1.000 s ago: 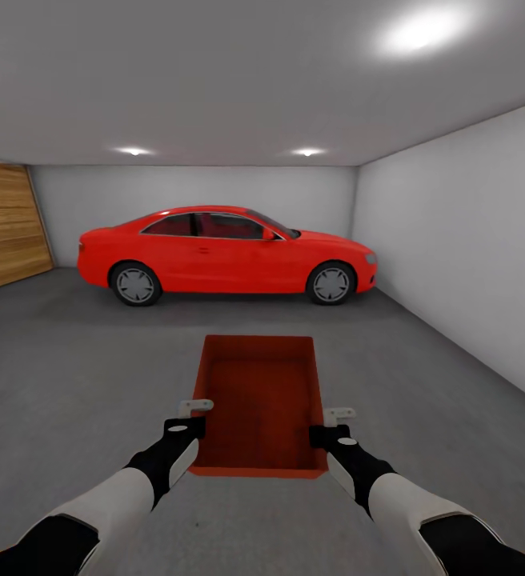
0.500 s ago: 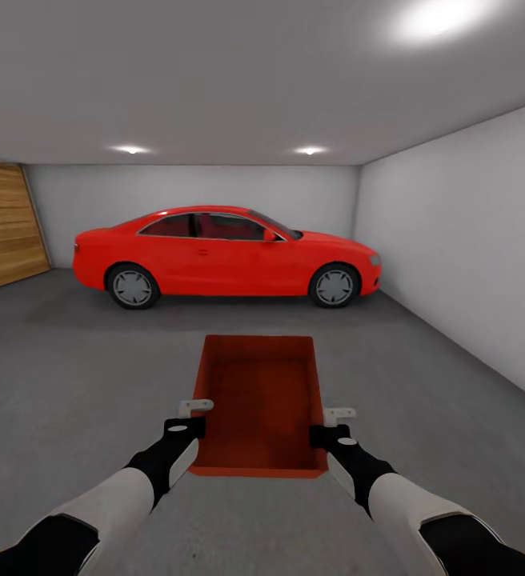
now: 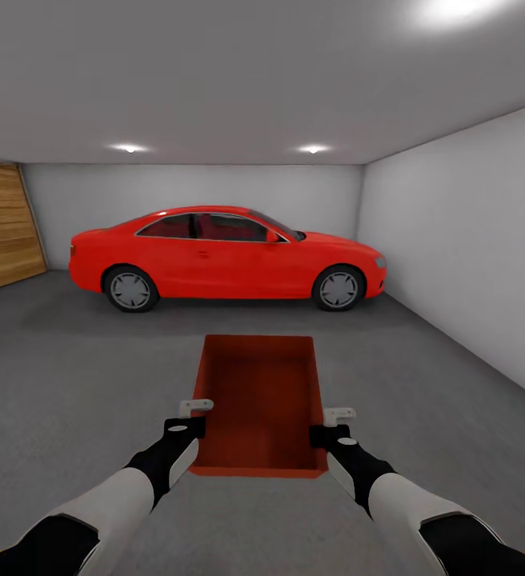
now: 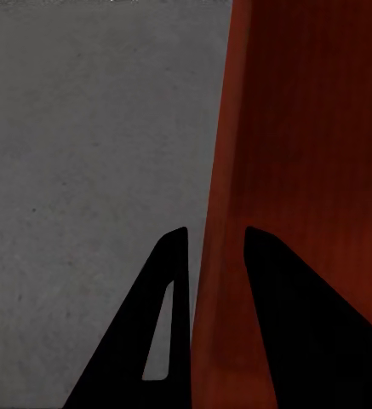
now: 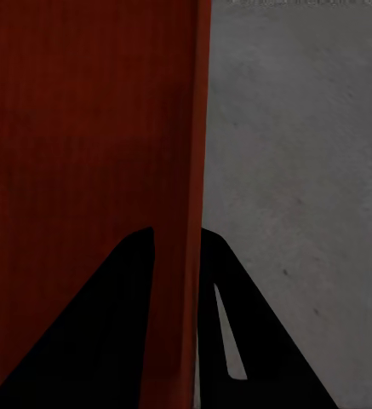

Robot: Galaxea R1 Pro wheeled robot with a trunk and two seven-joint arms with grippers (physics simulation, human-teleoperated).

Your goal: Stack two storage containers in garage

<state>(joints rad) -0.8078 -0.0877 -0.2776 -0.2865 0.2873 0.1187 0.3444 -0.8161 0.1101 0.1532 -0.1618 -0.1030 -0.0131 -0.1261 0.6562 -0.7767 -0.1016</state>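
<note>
holding an orange-red storage container [image 3: 261, 404] out in front of the trunk, both arms are gripping it by its long side walls, one on each side, and it is hanging above the garage's dark grey concrete floor [image 3: 70, 400]. the left gripper [image 3: 192, 416] is sitting at the container's left wall near its near end, and the right gripper [image 3: 336, 422] is sitting at the right wall opposite. in the left wrist view the left gripper's [image 4: 211, 247] two dark fingers [image 4: 279, 290] are straddling the thin red wall [image 4: 228, 170], one inside the bin and one outside, closed down on it. the right wrist view is showing the same on the other side: the right gripper [image 5: 179, 234] is pinching the red wall [image 5: 190, 128] between its fingers [image 5: 126, 281], with speckled concrete showing beyond. the bin is lying open-topped, and its inside seems to be empty, though the dark shading is making that hard to judge. a red coupe [image 3: 226, 258] is standing side-on across the far end of the garage, near the back wall. a wooden garage door [image 3: 2, 224] is filling the left wall, and a plain pale wall [image 3: 470, 256] is running down the right.
</note>
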